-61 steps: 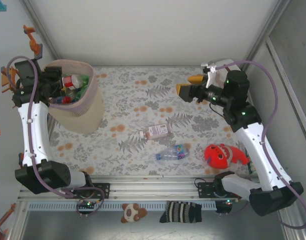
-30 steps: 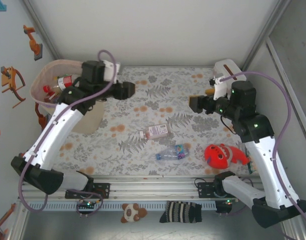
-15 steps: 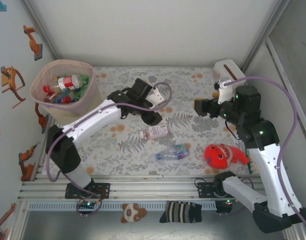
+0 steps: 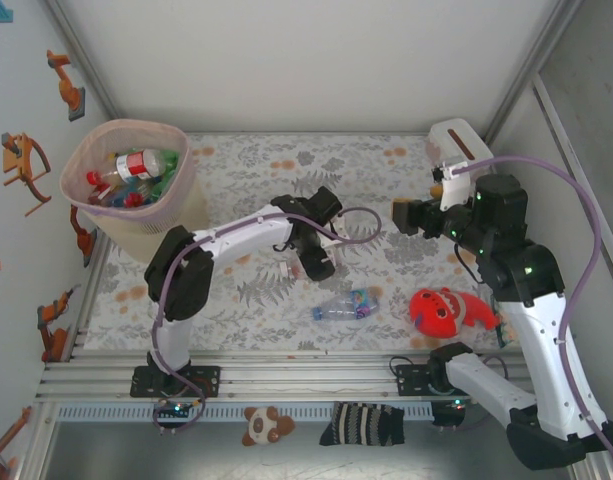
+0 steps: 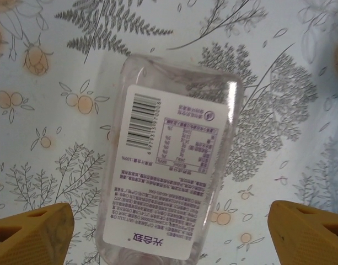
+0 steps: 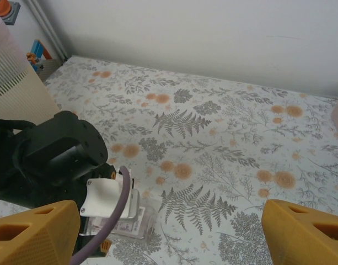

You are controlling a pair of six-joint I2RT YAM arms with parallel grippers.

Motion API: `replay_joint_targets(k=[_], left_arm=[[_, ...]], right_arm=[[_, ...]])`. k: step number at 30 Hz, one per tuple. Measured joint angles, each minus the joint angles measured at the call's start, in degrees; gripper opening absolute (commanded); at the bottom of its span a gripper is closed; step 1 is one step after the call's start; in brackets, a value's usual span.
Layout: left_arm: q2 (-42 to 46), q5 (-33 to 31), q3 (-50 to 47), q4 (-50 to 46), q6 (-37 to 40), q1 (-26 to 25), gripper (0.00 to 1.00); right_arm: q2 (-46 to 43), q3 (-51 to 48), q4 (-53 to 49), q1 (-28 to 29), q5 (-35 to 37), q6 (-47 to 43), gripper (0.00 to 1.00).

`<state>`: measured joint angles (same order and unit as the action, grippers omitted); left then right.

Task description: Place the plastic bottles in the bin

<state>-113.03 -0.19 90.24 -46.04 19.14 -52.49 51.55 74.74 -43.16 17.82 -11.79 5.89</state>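
The table [image 4: 246,170] has a flowery cloth on it. The tall pink bin [image 4: 166,235] stands in the far left corner, with many bottles [image 4: 136,165] inside. The left gripper [image 5: 170,226] hangs over the middle, opened wide and holding nothing. The right gripper [image 6: 169,232] is wide open and empty too. A red toy [image 4: 441,310] lies near the right arm. A flat clear bottle [image 5: 174,165] lies under the left gripper, between its fingers, not touching them. A small bottle [image 4: 344,305] lies closer to the front.
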Motion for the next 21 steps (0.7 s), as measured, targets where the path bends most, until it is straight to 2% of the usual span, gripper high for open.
replay_joint_targets(k=[10,21], left_arm=[[-4.68,-3.87,0.96,-0.5,1.7,0.07,0.88],[-7.06,-4.31,1.38,-0.26,4.04,0.07,0.66]], right_arm=[[-0.13,0.0,-0.11,0.0,0.11,0.02,0.85],[-1.16,0.0,-0.13,0.0,0.15,0.02,0.85]])
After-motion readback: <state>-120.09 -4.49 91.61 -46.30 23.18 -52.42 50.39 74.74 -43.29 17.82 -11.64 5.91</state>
